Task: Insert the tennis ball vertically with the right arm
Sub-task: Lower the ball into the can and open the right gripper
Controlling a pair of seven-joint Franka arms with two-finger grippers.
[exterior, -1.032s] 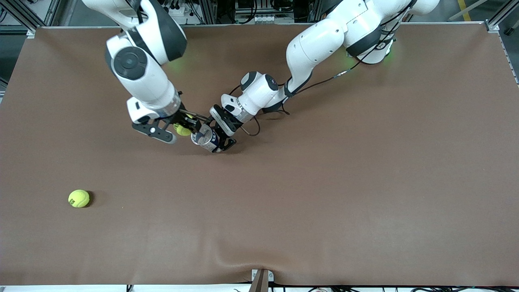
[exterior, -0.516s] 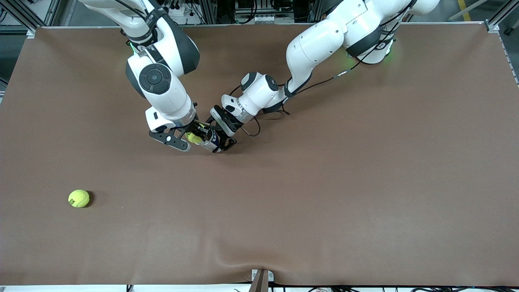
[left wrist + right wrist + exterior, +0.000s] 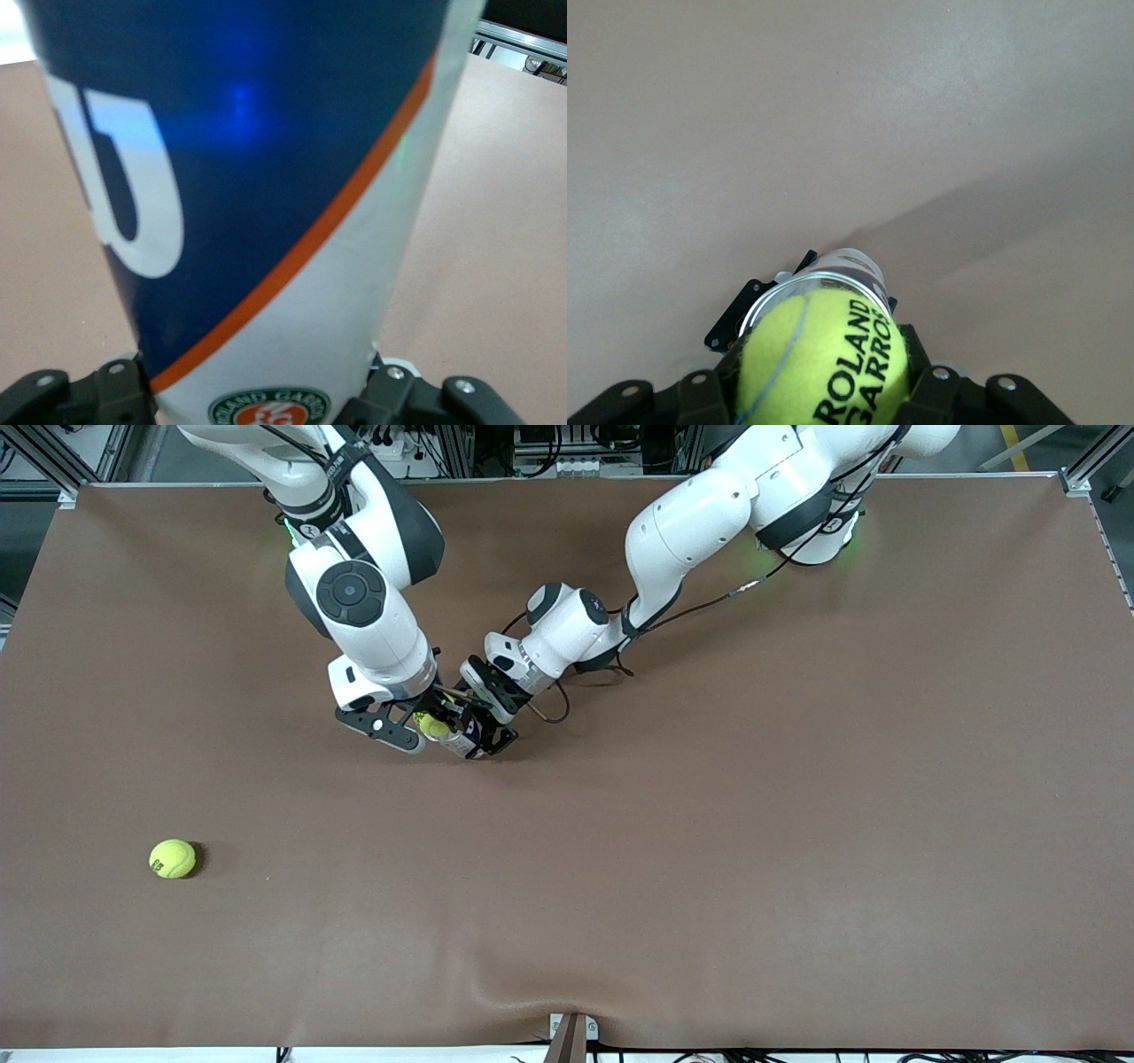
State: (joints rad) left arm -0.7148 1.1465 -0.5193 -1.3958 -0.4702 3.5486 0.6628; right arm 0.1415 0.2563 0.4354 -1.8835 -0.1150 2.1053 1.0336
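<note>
Tennis ball (image 3: pixel 433 726), yellow-green with black ROLAND GARROS lettering, sits clamped in the right gripper (image 3: pixel 431 724), whose fingers are closed firmly on it. We see it held directly over the open mouth of a tennis ball can (image 3: pixel 461 737), at the rim, not yet down inside. The can, blue and white with an orange stripe, is held tilted above the brown table (image 3: pixel 709 824) near the middle, gripped around its body by the left gripper (image 3: pixel 483 735), its fingers closed partway against the can's sides. We also see a second tennis ball (image 3: pixel 172 859) lying loose, well apart, nearer the front camera toward the right arm's end.
</note>
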